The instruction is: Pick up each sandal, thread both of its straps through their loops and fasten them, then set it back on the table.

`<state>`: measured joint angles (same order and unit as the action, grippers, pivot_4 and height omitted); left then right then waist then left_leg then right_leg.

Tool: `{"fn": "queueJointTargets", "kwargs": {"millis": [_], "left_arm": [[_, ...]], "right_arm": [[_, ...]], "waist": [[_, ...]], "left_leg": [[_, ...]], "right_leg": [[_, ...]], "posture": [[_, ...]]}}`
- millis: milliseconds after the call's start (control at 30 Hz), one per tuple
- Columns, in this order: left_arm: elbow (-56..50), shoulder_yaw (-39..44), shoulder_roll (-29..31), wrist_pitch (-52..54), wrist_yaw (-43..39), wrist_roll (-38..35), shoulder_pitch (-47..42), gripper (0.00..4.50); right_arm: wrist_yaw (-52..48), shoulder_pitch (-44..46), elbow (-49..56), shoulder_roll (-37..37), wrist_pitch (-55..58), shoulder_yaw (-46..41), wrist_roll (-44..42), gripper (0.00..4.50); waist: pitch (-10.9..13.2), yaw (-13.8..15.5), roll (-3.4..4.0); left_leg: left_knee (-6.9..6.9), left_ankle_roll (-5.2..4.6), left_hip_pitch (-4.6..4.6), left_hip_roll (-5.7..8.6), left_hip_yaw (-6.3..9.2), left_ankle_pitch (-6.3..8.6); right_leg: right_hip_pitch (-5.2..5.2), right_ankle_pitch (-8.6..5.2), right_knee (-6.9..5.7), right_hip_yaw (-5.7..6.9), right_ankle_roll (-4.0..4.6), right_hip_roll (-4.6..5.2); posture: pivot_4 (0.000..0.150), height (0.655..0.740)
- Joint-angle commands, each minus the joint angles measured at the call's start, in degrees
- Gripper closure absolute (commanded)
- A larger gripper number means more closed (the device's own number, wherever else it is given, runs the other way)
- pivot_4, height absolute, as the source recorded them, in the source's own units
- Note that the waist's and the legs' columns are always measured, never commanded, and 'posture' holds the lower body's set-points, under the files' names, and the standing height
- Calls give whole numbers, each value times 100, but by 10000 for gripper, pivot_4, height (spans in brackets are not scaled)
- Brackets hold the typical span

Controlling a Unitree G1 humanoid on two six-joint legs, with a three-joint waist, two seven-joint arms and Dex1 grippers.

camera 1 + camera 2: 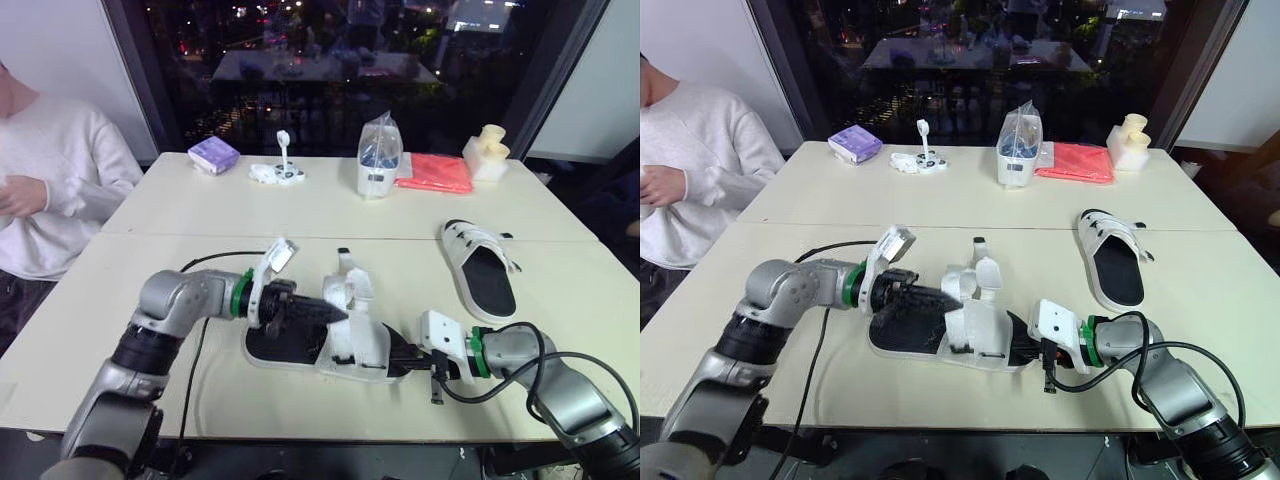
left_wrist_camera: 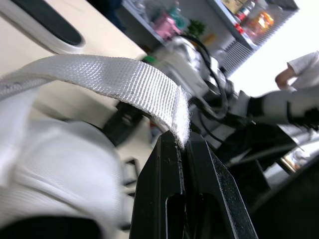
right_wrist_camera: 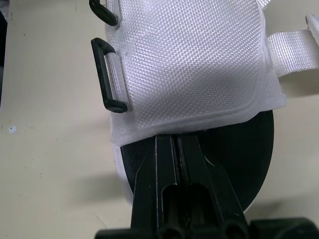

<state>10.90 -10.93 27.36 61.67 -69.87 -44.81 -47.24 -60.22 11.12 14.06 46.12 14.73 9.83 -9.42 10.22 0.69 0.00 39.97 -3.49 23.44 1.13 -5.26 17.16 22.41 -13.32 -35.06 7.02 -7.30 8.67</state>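
A person in a white sleeve [image 1: 60,170] sits at the left edge of the table [image 1: 110,290], clear of the work.

The left gripper [image 1: 332,314] reaches in from the left over the near sandal [image 1: 368,345], which lies close to the front edge of the tabletop, about midway along it. Its fingers are pressed together on the very tip of a white woven strap [image 2: 119,79], and the strap arcs back from them toward the upper.

The sandal looks light, with a firm sole that should keep its shape when it is lifted. The webbing is limp and will sag wherever it is not held. A grip right at the strap's tip looks best for steering it, since any loose length past the fingers would droop away from the loop. The black loops [image 3: 105,74] on the side of the upper look rigid and narrow, so the tip has to go in flat.

The right gripper [image 1: 410,356] meets the toe end, its fingers drawn together over the black footbed with their tips at the rim of the white upper. Whether they pinch anything, I cannot tell. The sole's edge seems the surest place to brace.

The second sandal [image 1: 485,268] lies flat near the right edge, well apart.
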Motion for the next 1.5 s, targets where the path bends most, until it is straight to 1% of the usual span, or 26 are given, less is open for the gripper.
{"fn": "queueJointTargets", "kwargs": {"millis": [33, 200, 500, 767, 1333, 1500], "left_arm": [[553, -243, -134, -426, -379, 407, -293, 44475], [1004, -522, -223, -710, -856, 819, -459, 44475], [1234, -496, -247, -694, -1268, 1054, -625, 44475], [1264, -463, -280, -627, -1412, 1099, -686, 44475], [1010, -493, -219, -400, -1548, 1099, -533, 44475], [918, -606, -186, -541, -1591, 1216, -430, 44475]], "right_arm": [[50, -45, -125, 56, 108, 71, 182, 45000], [59, -101, -80, 93, 100, 56, 195, 45000], [132, -168, -17, 69, 119, 72, 228, 45000], [163, -178, 3, 66, 109, 95, 258, 45000], [178, -171, -23, 37, 73, 132, 331, 45000], [188, -173, -27, 27, 68, 143, 343, 45000]], "waist": [[0, -2, 0], [0, -3, -1], [0, -3, -1], [1, -4, -1], [1, -4, -1], [1, -4, -1]], "left_leg": [[0, 1, 0, 0, 0, 1], [-1, 3, 2, 0, 0, 0], [-1, 5, 2, -1, 5, 1], [-1, 4, 3, -1, 7, 2], [-2, 3, 3, -1, 10, 2], [-2, 3, 3, -1, 10, 2]], "right_leg": [[0, 0, 0, 0, 0, 1], [3, 0, 0, 0, 0, 1], [4, 0, 2, -4, 0, 17], [4, 0, 2, -4, 0, 20], [16, 0, 3, -4, 0, 22], [14, 0, 3, -4, 0, 22]], "posture": [[1500, 7400], [1500, 7400], [1500, 7400], [1500, 7400], [1500, 7400], [1500, 7400]]}}
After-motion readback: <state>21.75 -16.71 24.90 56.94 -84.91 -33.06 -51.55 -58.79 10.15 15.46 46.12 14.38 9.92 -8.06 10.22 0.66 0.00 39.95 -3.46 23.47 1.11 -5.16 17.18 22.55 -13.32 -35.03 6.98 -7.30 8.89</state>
